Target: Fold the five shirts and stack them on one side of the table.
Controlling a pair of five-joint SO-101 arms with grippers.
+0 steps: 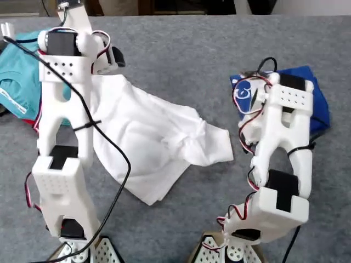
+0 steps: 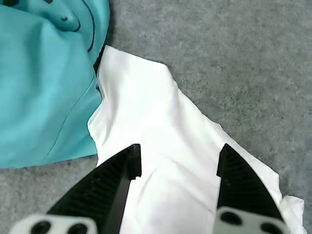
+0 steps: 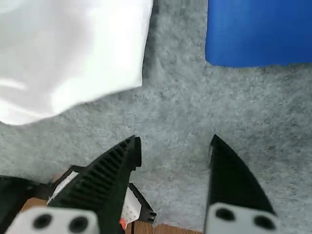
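While the left gripper (image 2: 180, 158) hangs with its jaws spread wide and nothing between them, we note the white shirt (image 2: 165, 146) directly beneath it. Both dark ribbed fingers sit over the white cloth, near the shirt's far-left edge. The fingertips do not touch the fabric.

Just beside that edge lies the teal shirt (image 2: 44, 83), touching the white one along a shadowed seam. From the high view, the teal shirt sits bunched at the counter's far left corner, partly under the left arm (image 1: 63, 126). A thin strip of red fabric (image 1: 36, 123) shows at its near edge.

The white shirt spreads crumpled across the middle of the counter (image 1: 192, 49), between the two arms, with folds gathered toward its right side.

The right gripper (image 3: 175, 146) is likewise open and empty, jaws well apart over bare grey counter. We see a corner of the white shirt to one side of it and the blue shirt (image 3: 258, 31) to the other, neither touching the fingers.

In the high view the blue shirt lies flat with straight edges on the counter's right side, partly beneath the right arm (image 1: 285, 137) and apart from the white shirt.
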